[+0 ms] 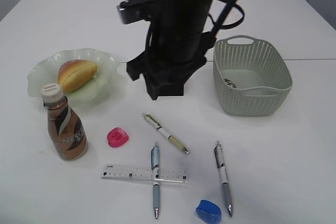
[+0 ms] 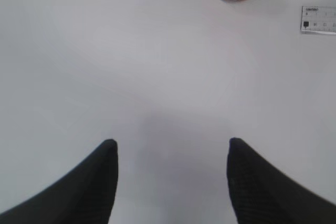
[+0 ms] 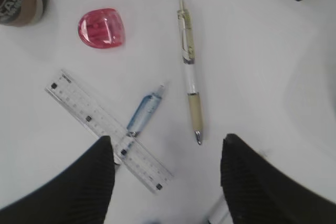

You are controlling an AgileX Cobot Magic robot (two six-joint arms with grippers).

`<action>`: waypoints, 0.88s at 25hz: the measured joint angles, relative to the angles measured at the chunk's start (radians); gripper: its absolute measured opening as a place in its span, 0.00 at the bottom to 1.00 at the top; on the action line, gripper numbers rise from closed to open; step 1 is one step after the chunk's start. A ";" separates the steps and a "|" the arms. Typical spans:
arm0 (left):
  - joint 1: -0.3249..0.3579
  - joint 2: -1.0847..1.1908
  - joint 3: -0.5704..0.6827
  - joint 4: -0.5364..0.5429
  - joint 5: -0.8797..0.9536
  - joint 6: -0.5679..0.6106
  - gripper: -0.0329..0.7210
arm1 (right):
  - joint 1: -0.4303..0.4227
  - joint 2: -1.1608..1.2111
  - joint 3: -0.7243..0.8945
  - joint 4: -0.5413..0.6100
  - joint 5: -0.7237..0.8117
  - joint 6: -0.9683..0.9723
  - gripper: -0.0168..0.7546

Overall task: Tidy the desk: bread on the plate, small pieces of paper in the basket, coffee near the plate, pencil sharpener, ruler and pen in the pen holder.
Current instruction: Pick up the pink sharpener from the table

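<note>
Bread (image 1: pixel 77 74) already lies on the plate (image 1: pixel 107 61) and the coffee (image 1: pixel 63 128) stands just beside that plate, so my risks sit with the stationery still loose on the desk (image 1: pixel 294 150).

My left gripper (image 2: pixel 171 153) hangs spread apart and empty over bare white, with the coffee's base ahead of my fingertips and the ruler's end ahead to the right. Swinging forward carelessly, I could knock the bottle over.

My right gripper (image 3: pixel 165 148) is parted too, holding nothing. The ruler (image 3: pixel 107 129) runs under my left fingertip (image 3: pixel 102 153), the blue pen (image 3: pixel 147 113) crosses over it, and the beige pen (image 3: pixel 190 72) lies ahead. Closing there might pinch two things together. The flat, clear ruler could also slip. The pink sharpener (image 3: pixel 102 28) sits ahead-left. The black box partly in view ahead-right is likely the pen holder, where I should drop them.
</note>
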 joint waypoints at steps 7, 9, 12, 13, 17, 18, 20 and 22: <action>0.000 -0.002 0.000 -0.020 0.007 -0.002 0.68 | 0.056 0.176 -0.220 0.004 0.017 0.229 0.63; 0.000 -0.002 0.000 -0.022 0.007 -0.002 0.68 | 0.059 0.207 -0.267 0.006 0.018 0.330 0.63; 0.000 -0.002 0.000 -0.022 0.007 -0.002 0.68 | 0.060 0.241 -0.304 0.008 0.018 0.478 0.63; 0.000 -0.002 0.000 -0.022 0.007 -0.002 0.68 | 0.060 0.247 -0.307 0.008 0.019 0.521 0.63; 0.000 -0.002 0.000 -0.024 0.007 -0.002 0.68 | 0.060 0.283 -0.314 0.009 0.022 0.695 0.63; 0.000 -0.002 0.000 -0.024 0.007 -0.002 0.68 | 0.060 0.294 -0.314 0.012 0.022 0.747 0.63; 0.000 -0.002 0.000 -0.026 0.007 -0.002 0.68 | 0.060 0.313 -0.314 0.032 0.022 0.844 0.63; 0.000 -0.002 0.000 -0.028 0.007 -0.002 0.68 | 0.060 0.333 -0.314 0.059 0.014 0.941 0.63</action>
